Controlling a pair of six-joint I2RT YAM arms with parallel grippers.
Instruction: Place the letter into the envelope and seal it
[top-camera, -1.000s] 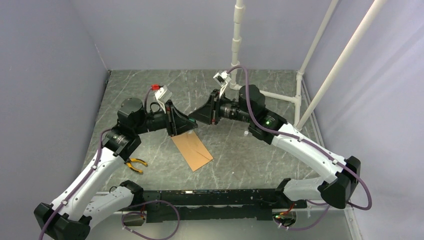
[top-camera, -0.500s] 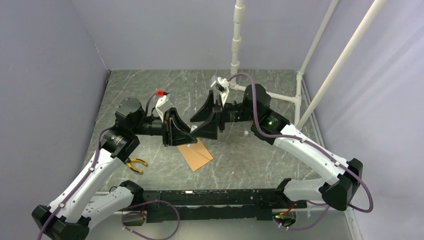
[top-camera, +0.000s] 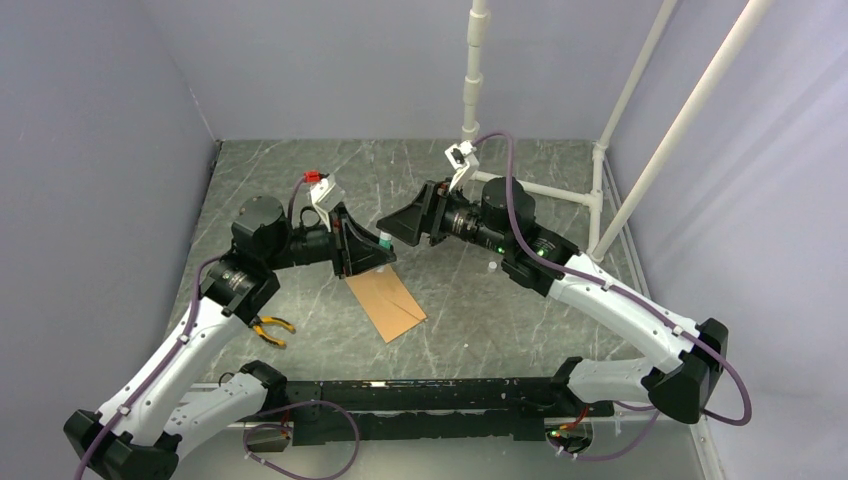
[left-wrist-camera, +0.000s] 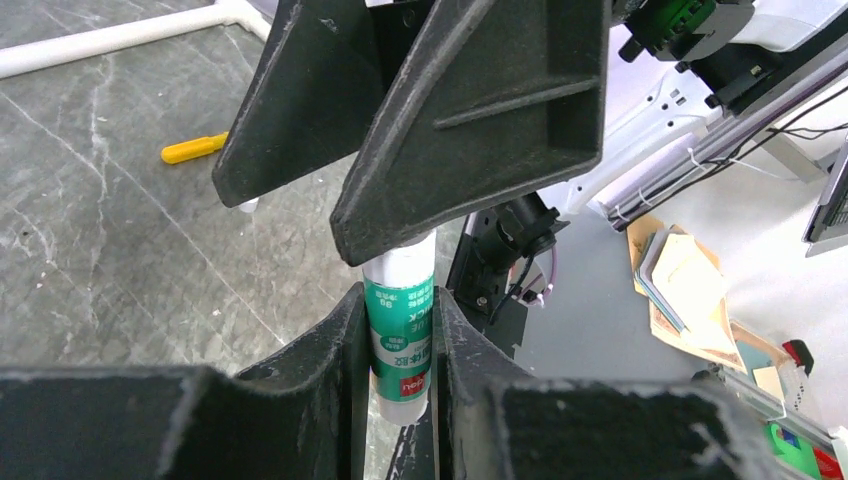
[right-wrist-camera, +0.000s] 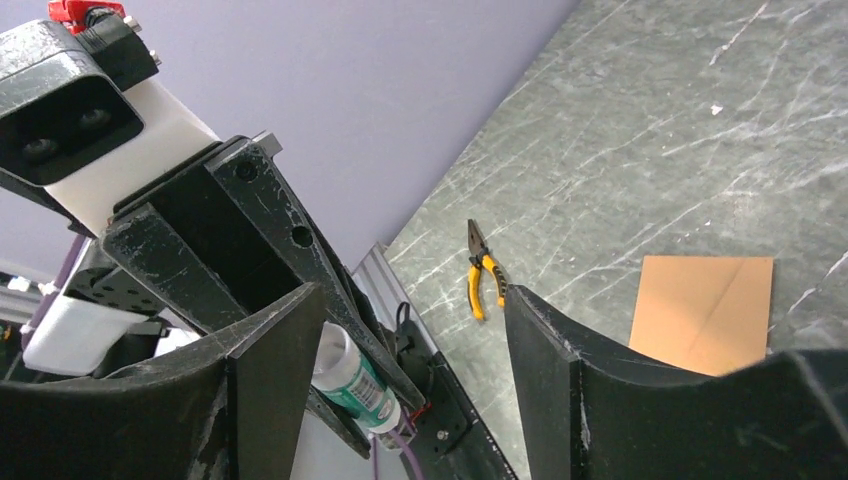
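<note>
My left gripper (left-wrist-camera: 400, 300) is shut on a green-and-white glue stick (left-wrist-camera: 400, 335) and holds it in the air above the table. The stick's white end points at my right gripper (right-wrist-camera: 410, 300), which is open with its jaws spread wide. One of the right gripper's fingers (left-wrist-camera: 470, 120) reaches just over that white end. The glue stick (right-wrist-camera: 355, 380) sits off to the left of the right jaws' gap. The brown envelope (top-camera: 385, 303) lies flat on the table below both grippers, its diagonal seams (right-wrist-camera: 705, 312) showing. The letter is out of view.
Yellow-handled pliers (top-camera: 270, 328) lie on the table near the left arm. A small white piece (top-camera: 490, 267) rests by the right arm. White pipes (top-camera: 560, 190) stand at the back right. Purple walls close in the table.
My right gripper has gone from shut to open. Both wrists dipped toward the envelope half a second ago and have risen again. The left gripper still holds the glue stick.
</note>
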